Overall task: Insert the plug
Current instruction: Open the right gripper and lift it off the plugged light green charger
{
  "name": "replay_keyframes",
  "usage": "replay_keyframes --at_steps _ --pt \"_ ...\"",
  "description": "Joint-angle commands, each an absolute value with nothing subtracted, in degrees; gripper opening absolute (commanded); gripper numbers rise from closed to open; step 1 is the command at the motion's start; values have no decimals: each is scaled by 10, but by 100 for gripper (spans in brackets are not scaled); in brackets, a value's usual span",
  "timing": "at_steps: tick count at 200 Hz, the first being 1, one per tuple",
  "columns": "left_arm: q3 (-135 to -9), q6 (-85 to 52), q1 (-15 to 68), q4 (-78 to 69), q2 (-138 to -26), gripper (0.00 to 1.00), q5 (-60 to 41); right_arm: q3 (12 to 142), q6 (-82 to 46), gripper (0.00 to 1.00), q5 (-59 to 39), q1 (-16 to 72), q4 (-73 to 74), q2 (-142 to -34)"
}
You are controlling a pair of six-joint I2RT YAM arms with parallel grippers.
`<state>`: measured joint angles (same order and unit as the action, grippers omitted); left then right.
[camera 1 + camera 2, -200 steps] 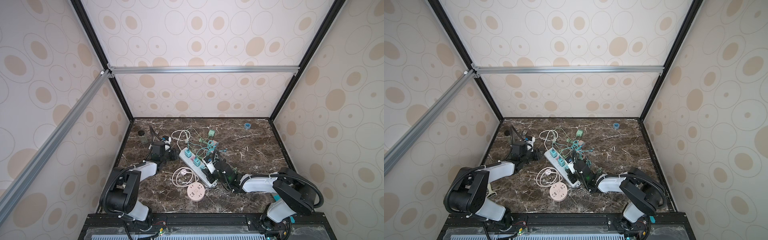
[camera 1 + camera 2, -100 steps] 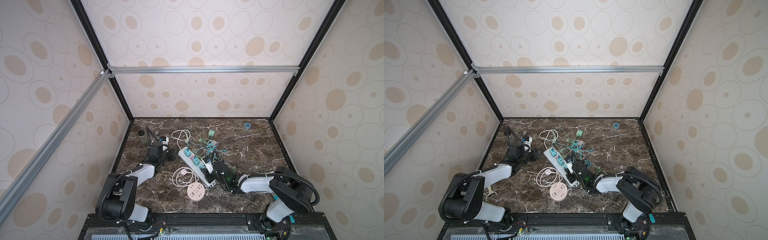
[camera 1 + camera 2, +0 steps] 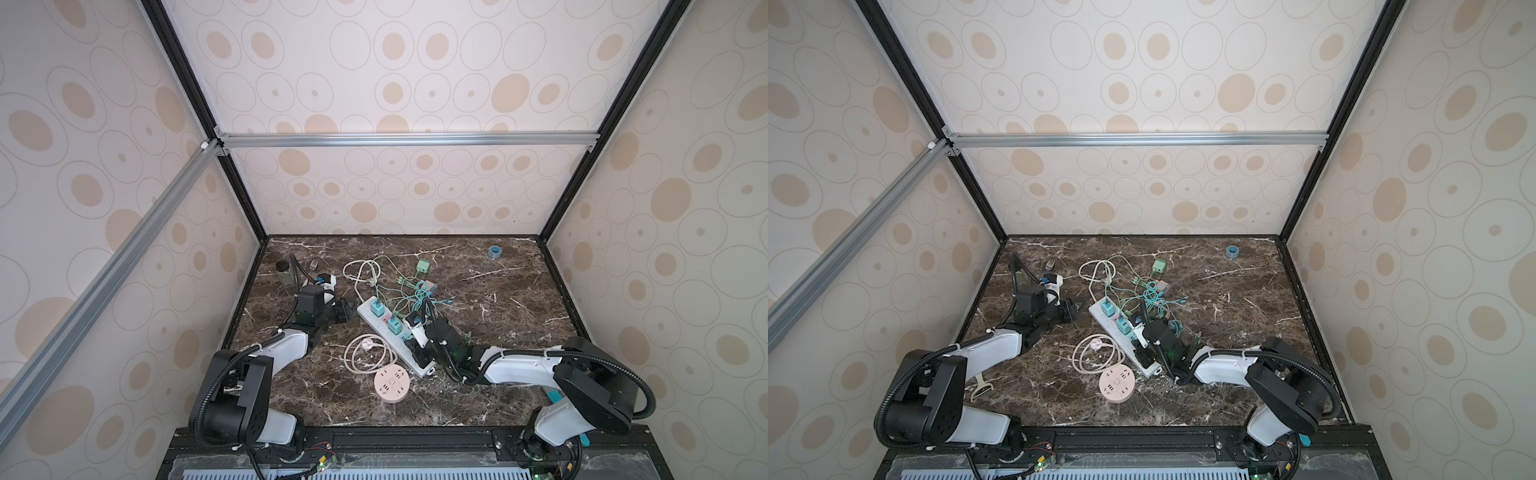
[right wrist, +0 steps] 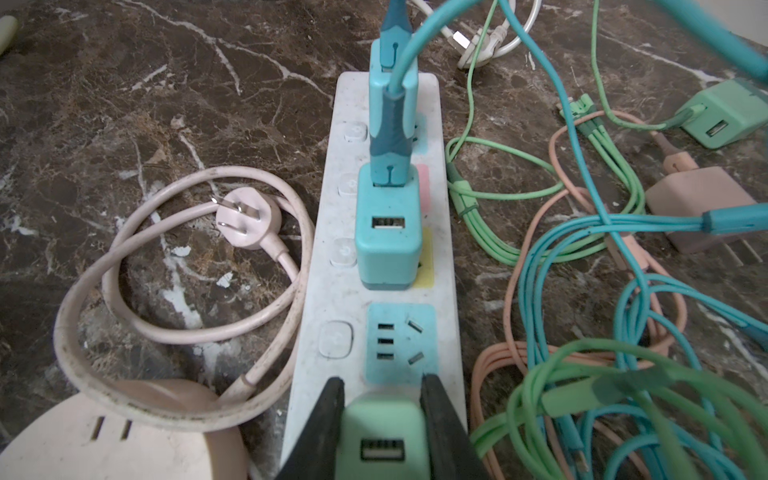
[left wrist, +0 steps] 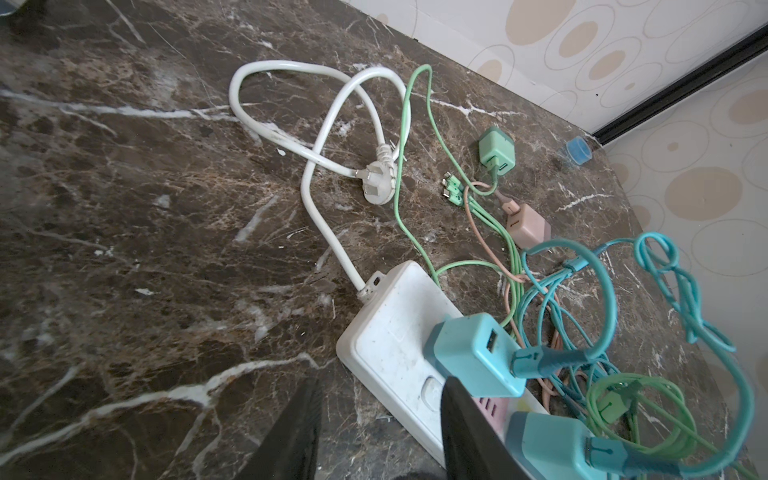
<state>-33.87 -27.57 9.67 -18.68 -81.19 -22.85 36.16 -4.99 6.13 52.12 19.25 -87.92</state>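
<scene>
A white power strip (image 3: 384,332) lies slantwise on the marble table, with two teal chargers (image 4: 388,241) plugged into it. My right gripper (image 4: 382,380) is shut on a light green plug (image 4: 384,432), a USB charger block, low over the strip's near end. Just ahead of it is an empty blue socket (image 4: 401,343). In both top views the right gripper (image 3: 422,357) hides the plug. My left gripper (image 5: 380,382) is open at the strip's far end (image 5: 386,332). One finger is over the marble and the other over the strip beside a teal charger (image 5: 478,353).
A round pink socket (image 3: 392,384) and its coiled pink cord (image 3: 368,344) lie left of the strip. Tangled green, teal and pink cables (image 3: 419,299) lie on its right, with a green charger (image 3: 423,266) and pink charger (image 5: 528,226). Blue tape roll (image 3: 494,251) at back right.
My left gripper's jaws have widened a little beside the strip's far end. The right gripper stays shut on the green plug at the near end.
</scene>
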Motion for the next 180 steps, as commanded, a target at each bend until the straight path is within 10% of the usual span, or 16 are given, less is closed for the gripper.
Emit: replay_keyframes --at_steps 1,180 --pt "-340 -281 92 -181 -792 48 -238 367 -42 22 48 527 89 -884" --pt "-334 -281 91 -64 -655 70 -233 351 -97 61 51 524 -84 -626"
